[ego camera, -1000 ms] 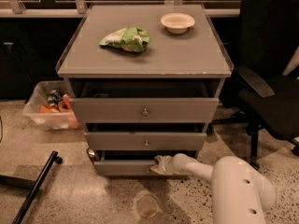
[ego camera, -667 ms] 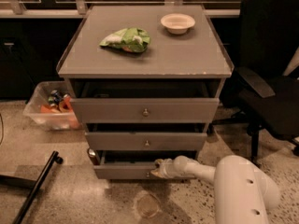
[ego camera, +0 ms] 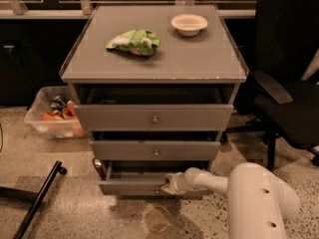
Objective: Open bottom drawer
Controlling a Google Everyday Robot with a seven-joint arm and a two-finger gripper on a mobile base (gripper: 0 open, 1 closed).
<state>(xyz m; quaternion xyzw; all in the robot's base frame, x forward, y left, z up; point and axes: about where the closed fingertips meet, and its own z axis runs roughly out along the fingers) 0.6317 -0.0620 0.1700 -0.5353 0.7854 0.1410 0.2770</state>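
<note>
The bottom drawer (ego camera: pixel 130 185) is the lowest and slimmest of three grey drawer fronts in a grey cabinet. It stands pulled out a little, with a dark gap above its front. My gripper (ego camera: pixel 165 187) is near the centre of that front, just right of the knob. My white arm (ego camera: pixel 249 195) reaches in from the lower right. The mid-sized drawer (ego camera: pixel 155 150) and the tallest drawer (ego camera: pixel 153 117) above each show a small round knob.
On the cabinet top lie a green bag (ego camera: pixel 133 41) and a white bowl (ego camera: pixel 189 24). A clear bin (ego camera: pixel 52 114) with items stands at the left. A black office chair (ego camera: pixel 289 88) is at the right. A black bar (ego camera: pixel 37 200) lies on the floor at the lower left.
The bottom drawer has slid out a little toward me with my gripper at its knob. The camera view is the same.
</note>
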